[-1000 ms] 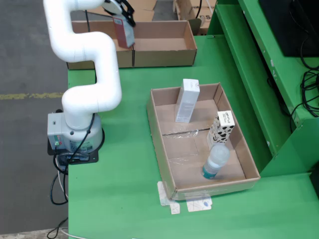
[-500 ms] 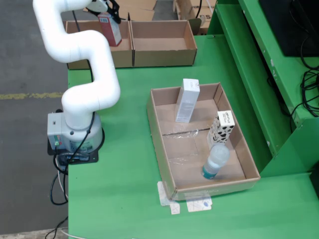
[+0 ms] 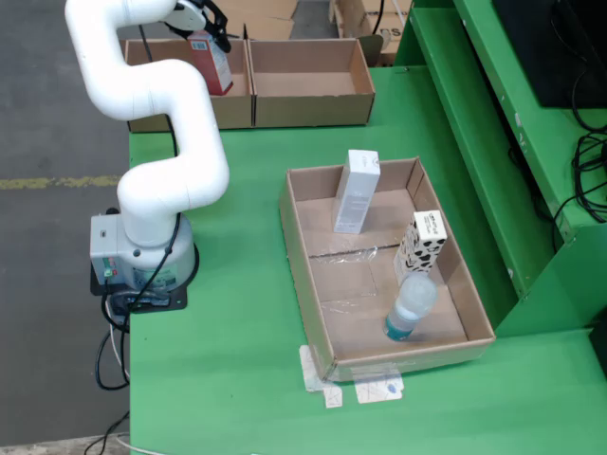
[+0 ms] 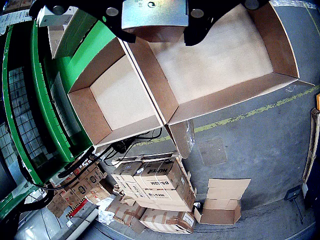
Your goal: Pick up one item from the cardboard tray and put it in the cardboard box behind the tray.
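My gripper hangs at the top left of the fixed view, shut on a red carton. The carton is upright inside the left compartment of the cardboard box behind the tray. In the wrist view the gripper fills the top edge with the carton between its black fingers, above the box's two compartments. The cardboard tray holds a white box, a black-spotted white box and a clear bottle.
The arm's base stands at the table's left edge. Green shelving rises to the right of the tray. Tape scraps lie in front of the tray. Stacked cartons sit on the floor beyond the box.
The gripper carried the red carton leftward from over the box's divider into the left compartment. Over the last half second it barely moved.
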